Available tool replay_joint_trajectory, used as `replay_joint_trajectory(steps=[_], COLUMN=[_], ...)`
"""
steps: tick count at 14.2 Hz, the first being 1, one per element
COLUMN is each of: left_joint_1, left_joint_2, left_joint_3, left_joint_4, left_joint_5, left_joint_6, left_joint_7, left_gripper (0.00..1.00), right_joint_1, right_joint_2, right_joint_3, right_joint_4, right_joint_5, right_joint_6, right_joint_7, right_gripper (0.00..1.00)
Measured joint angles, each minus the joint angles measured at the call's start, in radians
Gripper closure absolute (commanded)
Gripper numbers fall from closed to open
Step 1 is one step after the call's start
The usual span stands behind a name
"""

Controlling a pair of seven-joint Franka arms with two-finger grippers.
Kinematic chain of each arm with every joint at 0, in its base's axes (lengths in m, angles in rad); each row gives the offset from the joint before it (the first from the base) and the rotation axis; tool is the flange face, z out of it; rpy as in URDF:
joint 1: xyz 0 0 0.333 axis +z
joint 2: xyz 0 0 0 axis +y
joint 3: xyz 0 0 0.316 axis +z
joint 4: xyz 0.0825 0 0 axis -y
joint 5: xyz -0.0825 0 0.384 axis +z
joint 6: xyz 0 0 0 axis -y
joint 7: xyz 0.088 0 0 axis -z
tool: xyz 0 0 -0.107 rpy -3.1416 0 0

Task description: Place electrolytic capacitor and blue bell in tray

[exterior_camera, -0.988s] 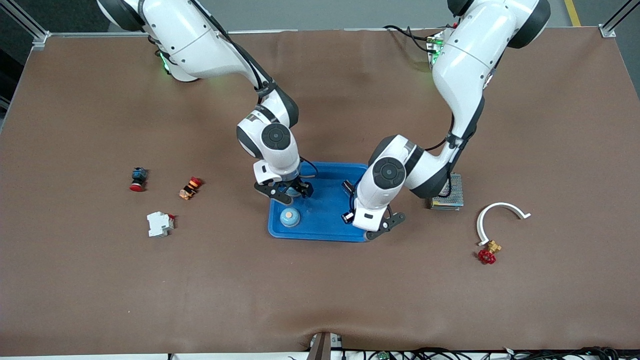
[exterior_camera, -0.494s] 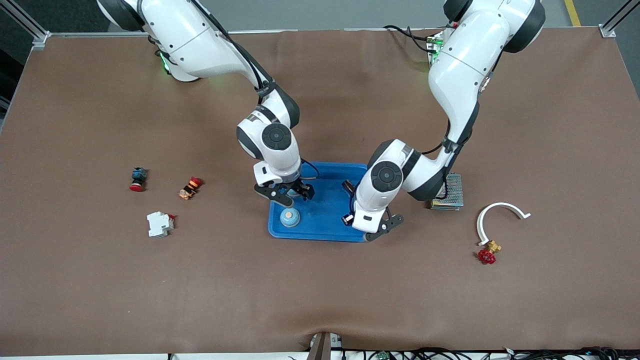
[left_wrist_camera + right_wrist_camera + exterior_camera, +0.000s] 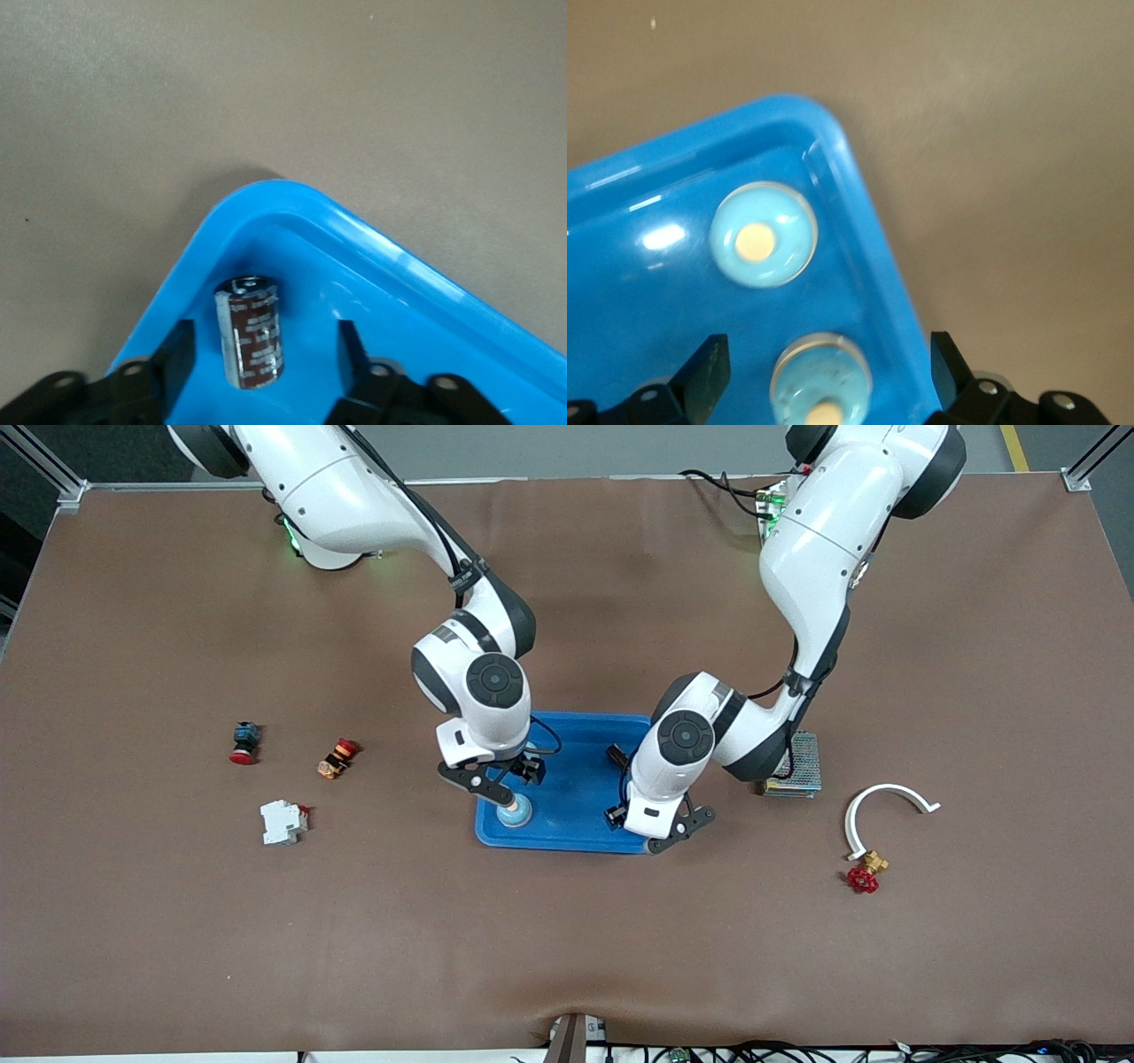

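Blue plastic marked the tray [image 3: 576,731] at mid-bench in the front view. The right pincer [image 3: 505,778] hung over its corner at the right arm's end. The bell [image 3: 514,810] sat in that corner. The left pincer [image 3: 678,828] hung over the tray's corner at the left arm's end.

In the left wrist view the capacitor [image 3: 252,332] lay on its side inside the tray's [image 3: 372,243] rounded corner. It sat between the left pincer's [image 3: 263,354] spread, released fingers [image 3: 177,354], touching neither. Its long axis ran across the gap's line.

In the right wrist view the right pincer [image 3: 826,365] was also spread and empty. The bell [image 3: 764,235] lay in the tray [image 3: 859,212], with a like dome [image 3: 821,381] between the fingers.

Both parts looked placed, so a straight lift should clear them.
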Motion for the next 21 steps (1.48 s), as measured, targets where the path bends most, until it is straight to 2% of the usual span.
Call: replay_joint_trajectory(steps=[6, 12, 17, 21], left_joint_1=[0.006, 0.062, 0.193, 0.364], left_joint_2=[-0.032, -0.136, -0.251, -0.34], left_joint_3=[0.012, 0.016, 0.011, 0.012], left_joint_4=[0.025, 0.033, 0.035, 0.035], left_joint_5=[0.015, 0.02, -0.023, -0.115], left_joint_6=[-0.019, -0.156, -0.324, -0.462], left_joint_7=[0.0, 0.07, 0.321, 0.648], left_gripper=[0.0, 0.0, 0.0, 0.0], right_joint_1=[-0.179, -0.369, -0.469, -0.501], right_joint_2=[-0.029, -0.044, -0.102, -0.187], right_joint_3=[-0.008, -0.013, -0.012, -0.013], right_joint_4=[0.023, 0.045, 0.05, 0.053], right_joint_5=[0.0, 0.0, 0.0, 0.0], right_joint_6=[-0.041, -0.045, -0.111, -0.283], right_joint_7=[-0.347, -0.702, -0.841, -0.983], right_gripper=[0.0, 0.0, 0.0, 0.0])
